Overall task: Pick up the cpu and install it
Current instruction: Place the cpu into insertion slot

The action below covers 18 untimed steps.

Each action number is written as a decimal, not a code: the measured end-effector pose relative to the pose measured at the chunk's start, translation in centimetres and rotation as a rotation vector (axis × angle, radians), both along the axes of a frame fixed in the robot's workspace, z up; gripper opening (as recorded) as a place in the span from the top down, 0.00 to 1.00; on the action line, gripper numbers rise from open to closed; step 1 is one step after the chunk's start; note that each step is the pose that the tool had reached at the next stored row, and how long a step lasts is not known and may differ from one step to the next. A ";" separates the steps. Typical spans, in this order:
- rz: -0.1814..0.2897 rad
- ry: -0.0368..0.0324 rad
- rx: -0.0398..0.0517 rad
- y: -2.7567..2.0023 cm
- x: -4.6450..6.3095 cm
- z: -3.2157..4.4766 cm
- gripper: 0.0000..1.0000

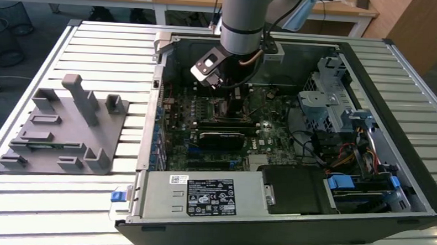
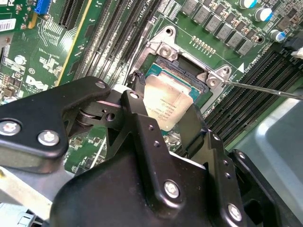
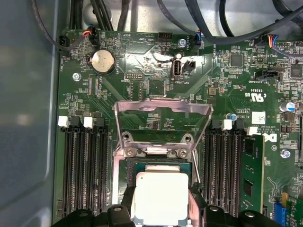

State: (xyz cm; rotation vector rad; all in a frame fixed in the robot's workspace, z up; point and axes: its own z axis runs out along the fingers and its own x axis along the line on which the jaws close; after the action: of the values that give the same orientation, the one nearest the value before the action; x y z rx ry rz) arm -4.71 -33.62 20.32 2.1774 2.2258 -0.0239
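Observation:
The cpu, a small square chip with a silvery top, sits between my black fingers directly over the open motherboard socket. My gripper is shut on the cpu's two opposite edges. Whether the chip rests in the socket or hovers just above it, I cannot tell. The socket's metal load plate stands flipped open. In the exterior view the gripper reaches down into the open computer case, over the green motherboard.
Memory slots flank the socket on both sides, one holding a module. The socket's thin lever sticks out sideways. A grey fixture tray lies at the exterior view's left. A power supply and drive cage crowd the case.

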 end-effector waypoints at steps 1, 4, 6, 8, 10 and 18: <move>0.000 -0.0001 0.0000 0.07 0.0 0.00 0.47; 0.000 -0.0001 0.0001 0.39 0.0 -0.04 0.47; 0.000 -0.0003 0.0004 0.44 0.0 -0.13 0.47; 0.000 0.0000 0.0000 0.44 0.0 -0.33 0.47; 0.000 -0.0001 0.0010 0.44 0.0 -0.53 0.47; 0.017 0.0000 0.0017 0.44 -0.1 -0.74 0.47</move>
State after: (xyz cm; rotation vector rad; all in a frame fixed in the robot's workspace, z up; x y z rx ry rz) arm -4.77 -33.18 19.58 2.1591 2.2450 -0.0217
